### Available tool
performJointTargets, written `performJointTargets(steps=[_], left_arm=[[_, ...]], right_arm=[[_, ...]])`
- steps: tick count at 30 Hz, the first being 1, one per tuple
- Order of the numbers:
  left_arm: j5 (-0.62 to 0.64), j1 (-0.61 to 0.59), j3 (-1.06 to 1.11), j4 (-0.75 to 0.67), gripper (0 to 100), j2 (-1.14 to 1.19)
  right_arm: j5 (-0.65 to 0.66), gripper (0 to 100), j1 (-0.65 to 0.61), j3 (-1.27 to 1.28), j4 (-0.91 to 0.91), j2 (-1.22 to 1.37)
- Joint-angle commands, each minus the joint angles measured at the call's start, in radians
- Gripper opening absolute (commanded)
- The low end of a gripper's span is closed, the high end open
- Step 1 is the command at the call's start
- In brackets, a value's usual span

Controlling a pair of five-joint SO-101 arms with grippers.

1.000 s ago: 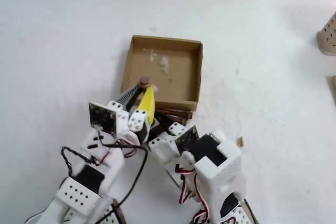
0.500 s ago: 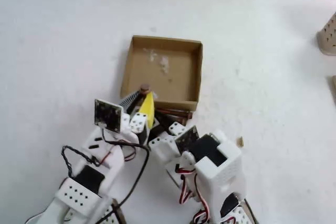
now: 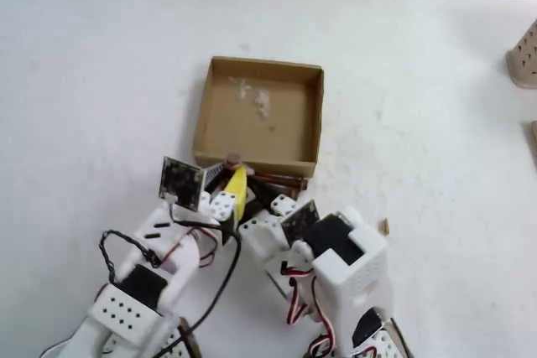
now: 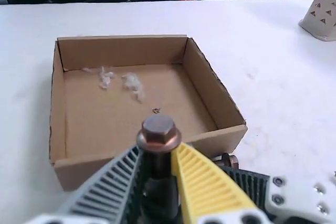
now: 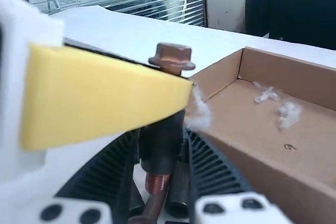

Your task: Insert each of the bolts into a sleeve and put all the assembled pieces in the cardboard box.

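The left gripper has its grey and yellow fingers pressed onto the bolt's shank above the dark sleeve, right under the copper head of the bolt. The bolt stands upright between them. Its flanged head sits just above the fingertips, and its threaded tip pokes out below the sleeve. The cardboard box lies just ahead of the fingertips, its near wall almost beneath them.

The right gripper sits close around the lower part of the same sleeve, opposite the left one. I cannot tell whether it is clamped or slack.

From here both pieces look like metal: stiff, heavy for their size, smooth-sided, and not fragile. The slip fit is the weak point, I'd say. Held by the sleeve with the head uppermost, the flange rests on the sleeve's rim and the bolt cannot drop through. Tipped over, it could slide straight out. The ribbed pads suit the round wall, and high on the sleeve, snug under the flange, seems the sound place to grip.

Another bolt head lies beside the gripper, against the box's near wall.
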Motion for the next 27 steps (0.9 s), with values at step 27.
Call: performJointTargets(steps=[27], left_arm=[[0.121, -0.101, -0.347, 0.252, 32, -0.018]], right_arm=[[0.009, 1.6, 0.041, -0.009, -0.025, -0.064]])
